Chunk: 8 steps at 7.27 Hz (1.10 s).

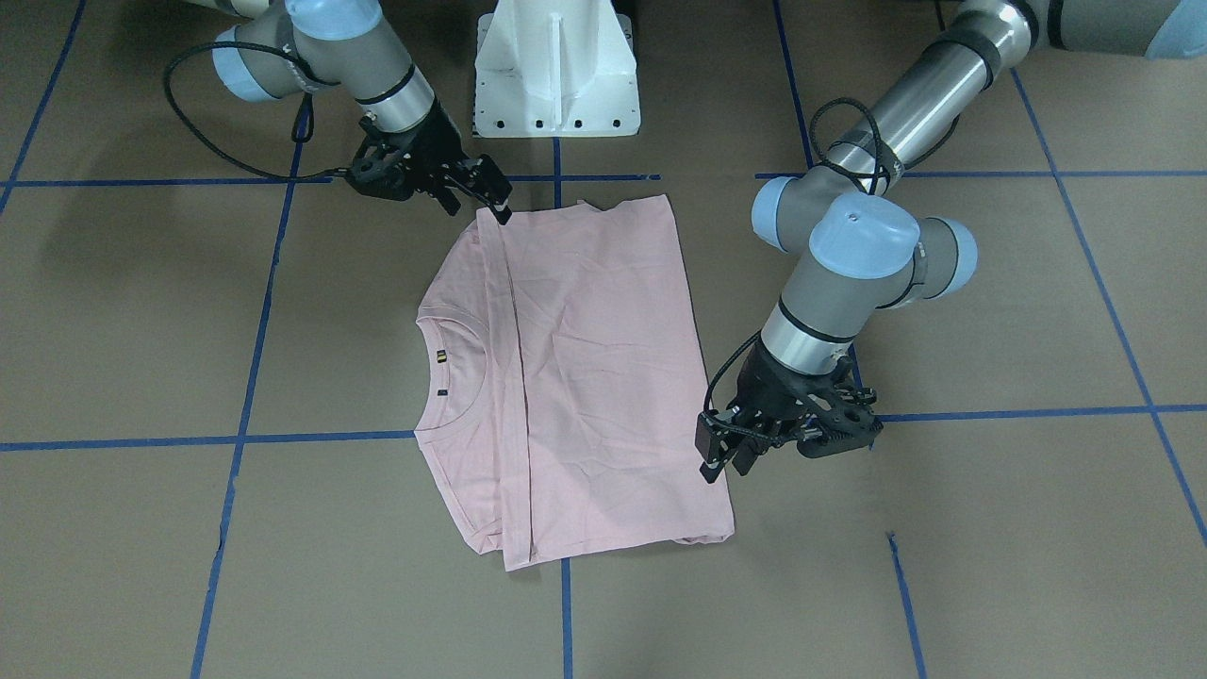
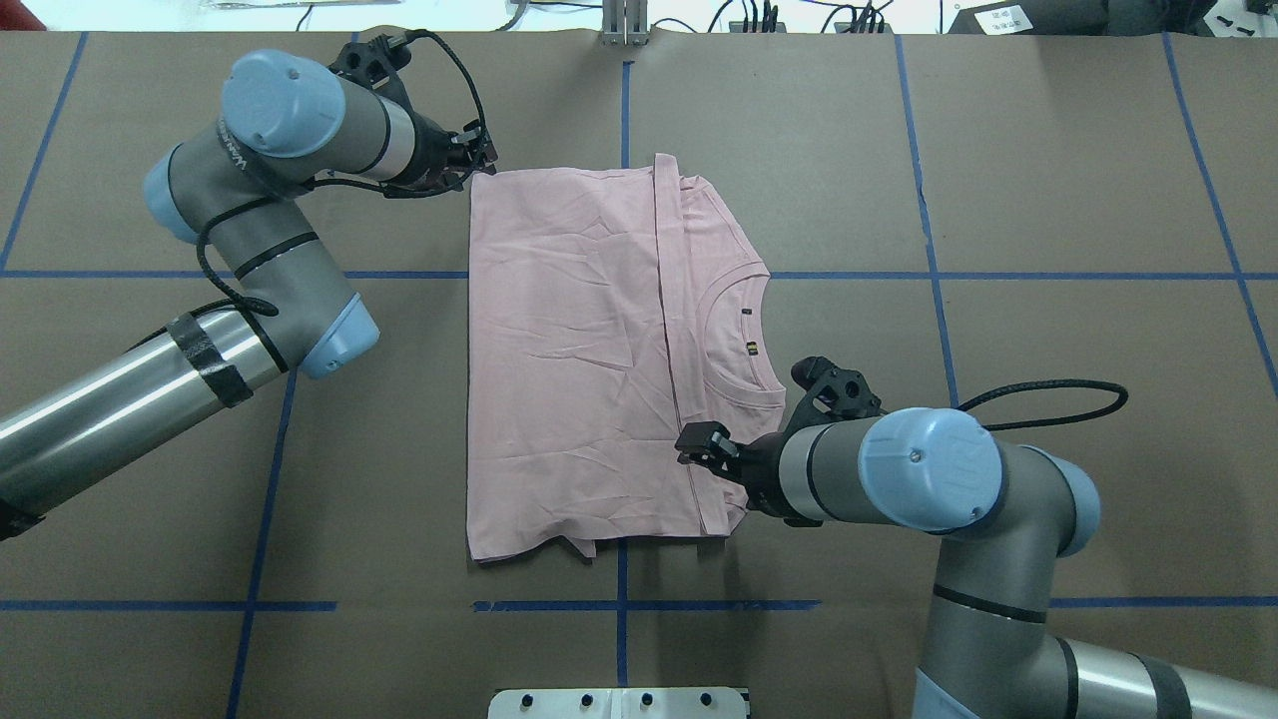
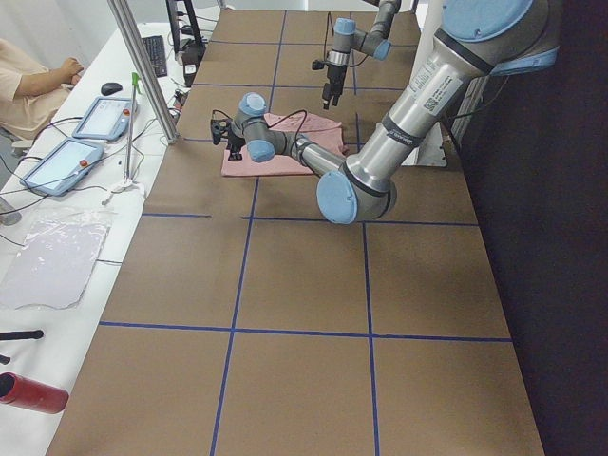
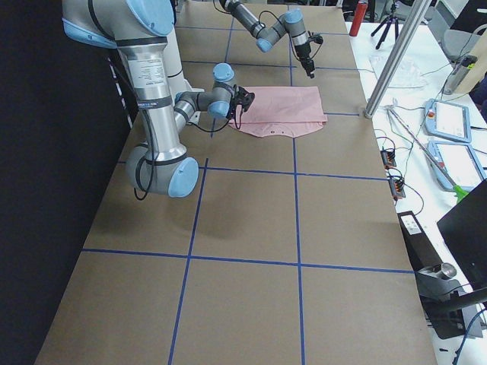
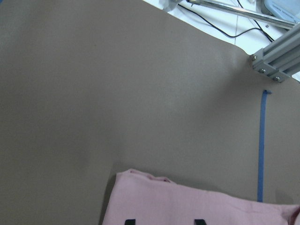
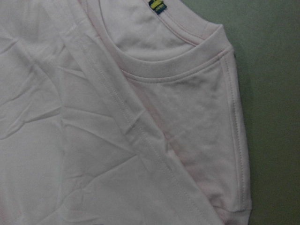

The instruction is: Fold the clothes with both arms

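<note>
Pale pink creased T-shirt (image 1: 603,377), rectangular, ribbed round collar (image 6: 187,62)

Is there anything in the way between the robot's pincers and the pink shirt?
No, nothing visible is in the way. The left pincer is right at the shirt's edge, and the right pincer is over its fold line. Beside the shirt there is only brown table.

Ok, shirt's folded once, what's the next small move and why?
Probably lower the right gripper and pinch the T-shirt's folded end under it: its fingers are apart over that end, holding nothing. The left gripper also sits open by the hem.
</note>
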{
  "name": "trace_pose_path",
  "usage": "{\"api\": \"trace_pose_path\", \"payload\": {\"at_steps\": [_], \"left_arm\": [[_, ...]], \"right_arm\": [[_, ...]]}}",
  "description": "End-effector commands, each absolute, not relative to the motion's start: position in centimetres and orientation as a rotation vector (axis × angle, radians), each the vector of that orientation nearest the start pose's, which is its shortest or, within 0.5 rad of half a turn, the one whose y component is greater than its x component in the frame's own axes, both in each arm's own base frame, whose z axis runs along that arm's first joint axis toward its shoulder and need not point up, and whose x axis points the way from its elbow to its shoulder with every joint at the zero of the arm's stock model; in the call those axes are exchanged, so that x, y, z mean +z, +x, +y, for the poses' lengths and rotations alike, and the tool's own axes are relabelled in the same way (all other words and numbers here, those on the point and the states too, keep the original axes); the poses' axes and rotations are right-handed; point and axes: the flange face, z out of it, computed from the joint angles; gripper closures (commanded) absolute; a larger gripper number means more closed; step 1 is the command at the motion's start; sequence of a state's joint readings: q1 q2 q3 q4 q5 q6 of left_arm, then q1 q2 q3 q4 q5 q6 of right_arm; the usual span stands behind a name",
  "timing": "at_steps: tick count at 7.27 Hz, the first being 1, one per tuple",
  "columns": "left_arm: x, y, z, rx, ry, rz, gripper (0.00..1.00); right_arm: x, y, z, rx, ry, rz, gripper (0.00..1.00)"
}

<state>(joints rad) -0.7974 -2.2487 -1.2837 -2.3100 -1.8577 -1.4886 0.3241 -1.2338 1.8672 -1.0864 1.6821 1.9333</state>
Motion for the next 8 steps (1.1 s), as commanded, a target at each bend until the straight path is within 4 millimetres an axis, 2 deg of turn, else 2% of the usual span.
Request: {"api": "trace_pose_path", "payload": {"at_steps": [1,5,6,8], "left_arm": [[29.3,46.1,-60.2,-0.492,0.207,1.161,0.47],[29.4,46.2,-60.1,-0.493,0.204,1.16,0.47],[29.3,46.2,-60.1,-0.493,0.204,1.16,0.47],[29.5,46.3,-60.1,-0.492,0.202,1.158,0.47]], "right_arm": [[28.6,-54.4,-29.8,0.609,-0.121,-1.042,0.14],[30.3,-55.0,-28.9,0.609,-0.127,-0.973,0.29],[30.4,-55.0,-28.9,0.613,-0.124,-0.949,0.4],[30.5,-55.0,-29.1,0.623,-0.105,-0.946,0.76]]}}
